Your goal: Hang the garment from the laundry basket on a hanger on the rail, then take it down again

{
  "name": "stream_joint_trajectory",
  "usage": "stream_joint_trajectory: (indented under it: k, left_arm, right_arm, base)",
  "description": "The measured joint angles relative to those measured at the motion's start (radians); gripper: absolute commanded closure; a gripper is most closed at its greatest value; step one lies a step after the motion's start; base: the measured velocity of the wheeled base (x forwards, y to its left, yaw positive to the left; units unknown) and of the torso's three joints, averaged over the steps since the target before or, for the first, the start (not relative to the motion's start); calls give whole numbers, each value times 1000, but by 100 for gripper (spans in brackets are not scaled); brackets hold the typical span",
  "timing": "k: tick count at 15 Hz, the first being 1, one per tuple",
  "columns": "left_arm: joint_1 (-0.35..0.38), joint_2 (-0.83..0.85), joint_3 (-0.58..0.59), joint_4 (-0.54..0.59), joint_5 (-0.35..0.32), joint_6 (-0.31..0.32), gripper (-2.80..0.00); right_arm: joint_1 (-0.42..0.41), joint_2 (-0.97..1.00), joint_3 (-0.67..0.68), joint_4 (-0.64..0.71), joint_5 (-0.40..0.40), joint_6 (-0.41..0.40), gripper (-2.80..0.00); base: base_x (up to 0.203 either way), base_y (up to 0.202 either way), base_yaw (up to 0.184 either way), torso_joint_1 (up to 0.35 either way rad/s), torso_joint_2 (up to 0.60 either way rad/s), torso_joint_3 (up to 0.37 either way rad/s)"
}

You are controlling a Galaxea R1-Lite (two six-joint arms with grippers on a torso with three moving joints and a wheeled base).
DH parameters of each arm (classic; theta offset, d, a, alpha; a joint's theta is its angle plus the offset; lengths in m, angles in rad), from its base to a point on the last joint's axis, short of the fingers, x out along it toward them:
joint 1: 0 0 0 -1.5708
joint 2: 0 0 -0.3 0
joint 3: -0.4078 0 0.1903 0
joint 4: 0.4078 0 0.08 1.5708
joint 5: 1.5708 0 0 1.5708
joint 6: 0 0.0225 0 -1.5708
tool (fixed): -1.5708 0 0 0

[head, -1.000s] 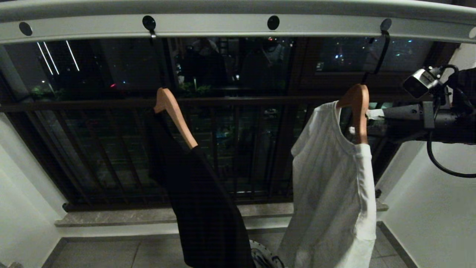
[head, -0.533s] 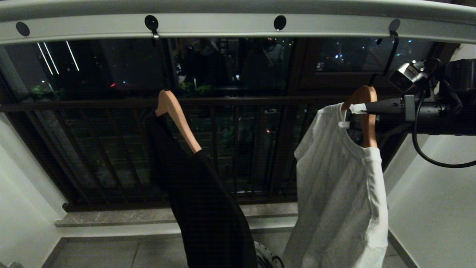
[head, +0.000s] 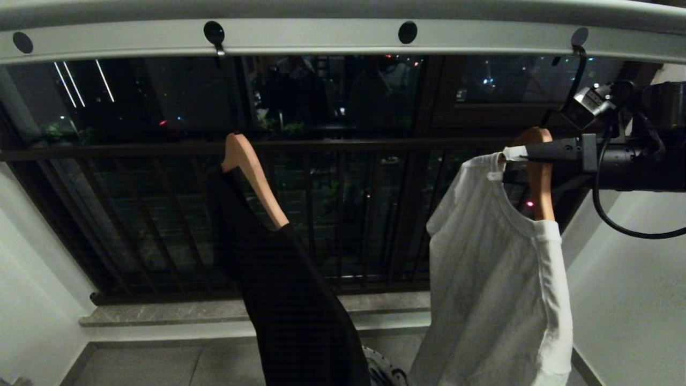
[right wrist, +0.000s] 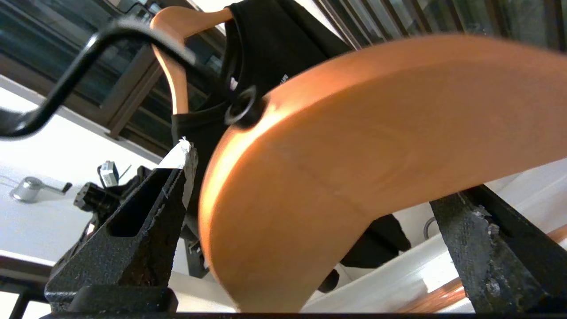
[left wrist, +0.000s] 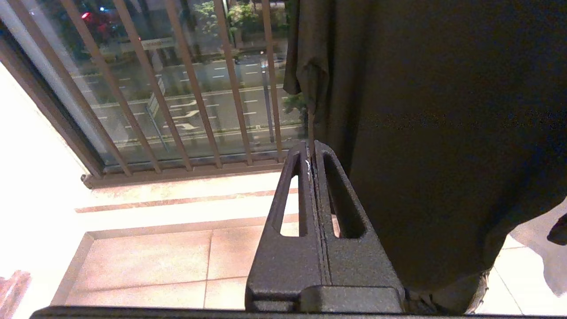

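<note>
A white garment (head: 498, 279) hangs on a wooden hanger (head: 541, 182), whose black hook (head: 576, 69) sits in a hole of the pale rail (head: 321, 37). My right gripper (head: 506, 165) reaches in level from the right, open, with its fingers either side of the hanger's top. In the right wrist view the wooden hanger (right wrist: 354, 155) fills the gap between the fingers of the right gripper (right wrist: 319, 177). A patterned edge of the laundry basket (head: 383, 372) shows on the floor below. The left gripper (left wrist: 312, 148) is nearly shut, low on an edge of dark cloth.
A black garment (head: 289, 300) hangs on a second wooden hanger (head: 252, 171) further left on the rail. Behind are a dark window grille (head: 321, 145), a stone sill (head: 214, 311) and white walls on both sides.
My right gripper has moved left, from beside the hanger to astride its top. The white garment and its hanger have shifted a little to the right.
</note>
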Motion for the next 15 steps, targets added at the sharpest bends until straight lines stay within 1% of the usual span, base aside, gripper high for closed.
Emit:
stream_joint_trajectory:
  k: [4, 7, 11, 15]
  left_arm:
    - [-1, 0, 0, 0, -1, 0, 0]
    - [0, 0, 0, 0, 0, 0, 0]
    - [0, 0, 0, 0, -1, 0, 0]
    - [0, 0, 0, 0, 0, 0, 0]
  right_arm:
    - [0, -1, 11, -22, 1, 0, -280]
    - [0, -3, 47, -87, 3, 1, -280]
    - [3, -7, 79, -139, 3, 1, -280]
    - [21, -11, 117, -233, 3, 0, -280]
  base:
    - [0, 0, 0, 0, 0, 0]
    - [0, 0, 0, 0, 0, 0]
    - [0, 0, 0, 0, 0, 0]
    - [0, 0, 0, 0, 0, 0]
